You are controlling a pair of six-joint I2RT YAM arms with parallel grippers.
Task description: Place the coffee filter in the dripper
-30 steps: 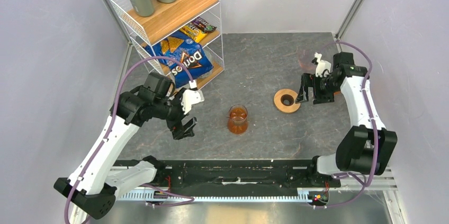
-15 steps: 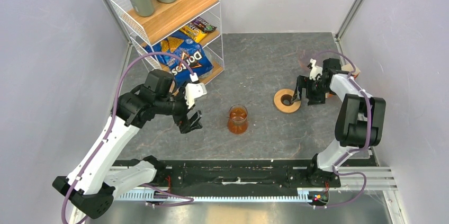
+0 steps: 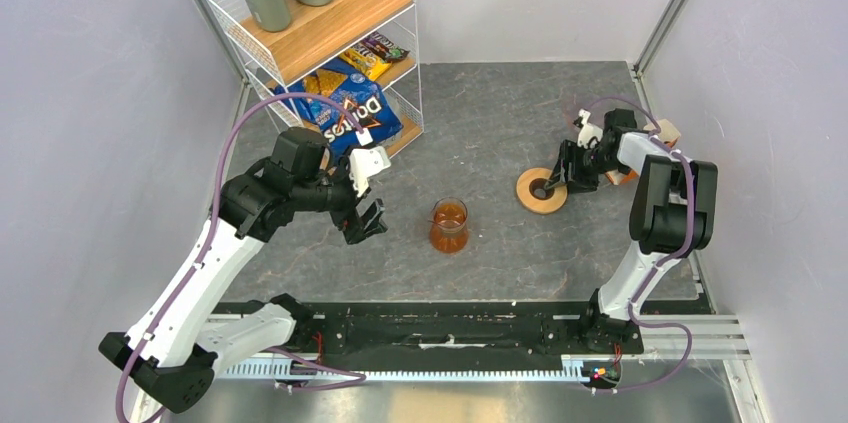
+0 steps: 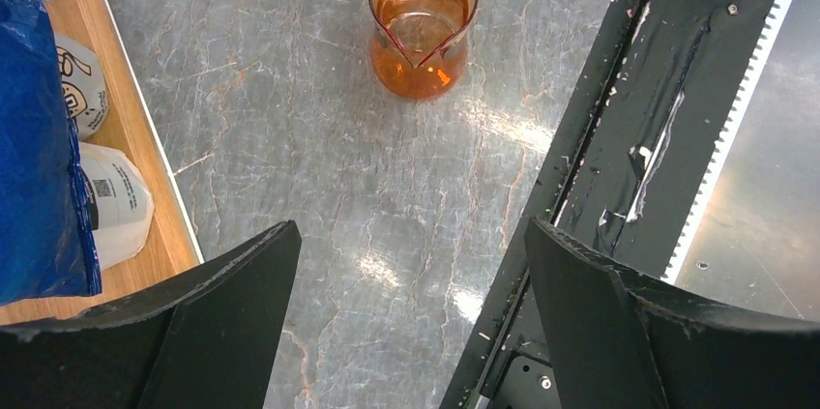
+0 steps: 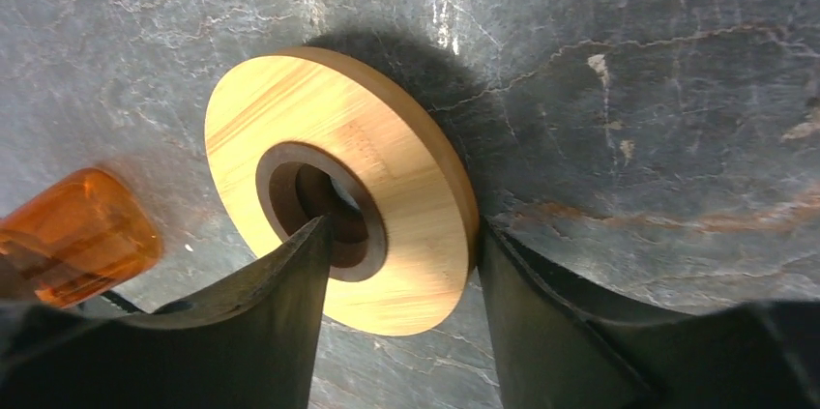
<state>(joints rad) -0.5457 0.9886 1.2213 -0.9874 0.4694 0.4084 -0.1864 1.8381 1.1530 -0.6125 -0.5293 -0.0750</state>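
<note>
At the left, near the white wire rack with wooden shelves (image 3: 330, 28), our left tool (image 4: 411, 230) hangs over the grey stone-patterned worktop (image 3: 480, 123), fingers spread wide and empty, likely waiting its turn. The amber glass beaker (image 4: 423, 22) stands alone at centre. At the right, the right tool (image 5: 403, 230) straddles the flat round wooden ring (image 5: 406, 167), 1 finger in its hole, 1 at its rim, seemingly to lift it. It is still closing, not pinching yet. We find neither the paper coffee filter nor the clear dripper.
</note>
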